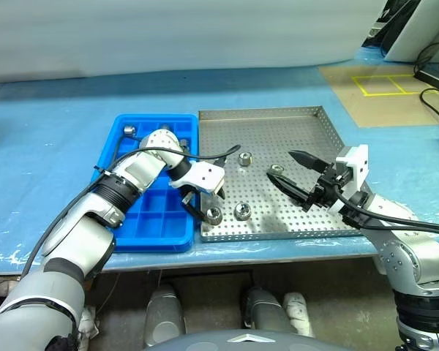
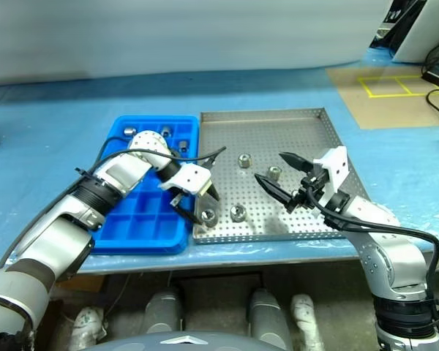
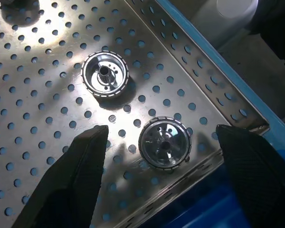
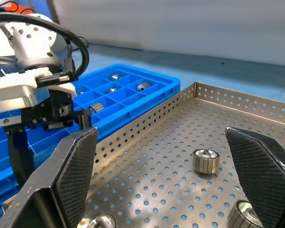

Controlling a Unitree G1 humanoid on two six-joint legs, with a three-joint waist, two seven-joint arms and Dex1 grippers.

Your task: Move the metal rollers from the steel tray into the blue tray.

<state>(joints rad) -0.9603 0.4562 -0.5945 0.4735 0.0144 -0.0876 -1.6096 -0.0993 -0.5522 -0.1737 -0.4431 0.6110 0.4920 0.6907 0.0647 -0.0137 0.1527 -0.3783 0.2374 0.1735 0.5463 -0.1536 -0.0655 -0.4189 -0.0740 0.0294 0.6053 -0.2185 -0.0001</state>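
Polished steel is what the rollers are made of, so each should be dense for its size, rigid, and finely ridged on its curved wall; a light pinch could still let one squirt out. The fine ridging around the rim, plain in the left wrist view, offers some bite, so the sensible hold is across the round wall with the piece standing on its flat end.

Four rollers lie on the steel tray (image 1: 329, 131): one at the tray's 7 o'clock corner (image 1: 214, 214), one just beside it toward 6 o'clock (image 1: 241, 210), one near the centre (image 1: 244, 157) and one toward 4 o'clock from that (image 1: 276, 170). Several more already sit in compartments at the 12 o'clock end of the blue tray (image 1: 124, 239).

The left gripper (image 1: 207, 206) hangs over the corner roller with its jaws released and set either side of it, not touching. The right gripper (image 1: 293, 175) hovers above the tray's 5 o'clock area, jaws spread wide and empty.
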